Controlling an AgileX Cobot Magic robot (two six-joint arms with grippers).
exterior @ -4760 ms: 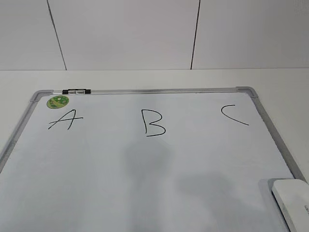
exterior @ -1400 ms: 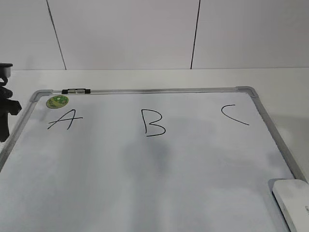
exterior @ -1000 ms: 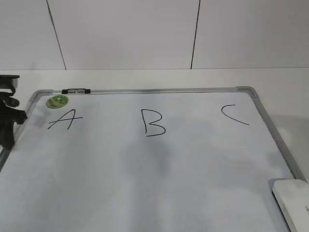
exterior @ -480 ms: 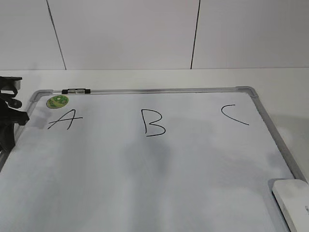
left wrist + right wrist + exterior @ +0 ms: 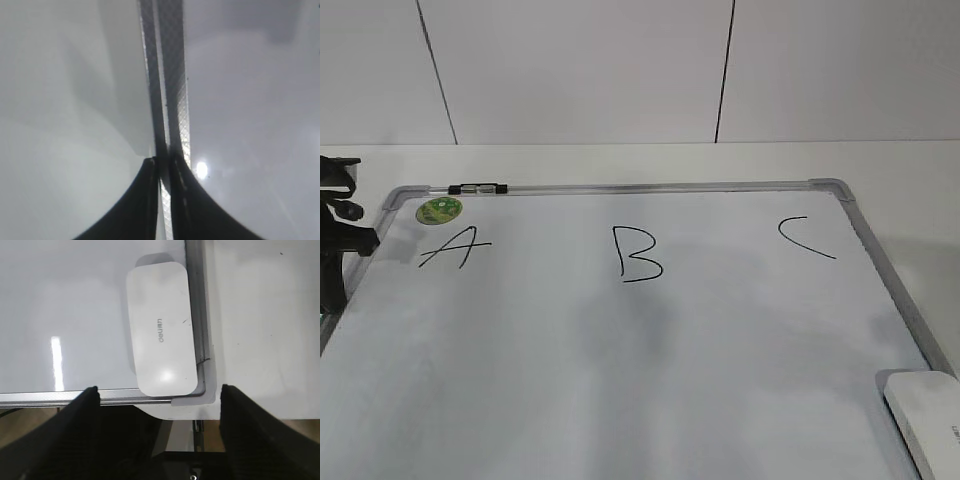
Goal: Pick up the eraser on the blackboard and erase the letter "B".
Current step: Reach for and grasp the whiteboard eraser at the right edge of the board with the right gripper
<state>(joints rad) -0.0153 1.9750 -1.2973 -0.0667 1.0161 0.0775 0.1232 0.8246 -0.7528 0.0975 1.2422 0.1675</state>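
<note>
The blackboard (image 5: 720, 330) lies flat with a black "A" (image 5: 452, 247), the letter "B" (image 5: 638, 253) and a "C" (image 5: 805, 238). The white eraser (image 5: 928, 420) lies on its near right corner. It also shows in the right wrist view (image 5: 161, 329), just ahead of my right gripper (image 5: 159, 392), which is open and empty and is out of the exterior view. My left gripper (image 5: 334, 290) is at the board's left edge. In the left wrist view it (image 5: 164, 161) is shut on the grey frame (image 5: 172, 75).
A green round sticker (image 5: 439, 210) and a small black-and-clear clip (image 5: 478, 188) sit at the board's far left corner. The board's frame (image 5: 196, 315) runs beside the eraser. The table edge and dark floor lie below the right gripper. A white wall stands behind.
My left gripper came into view at the board's left edge, where none showed earlier, and has settled there. The eraser and the letters have not moved.
</note>
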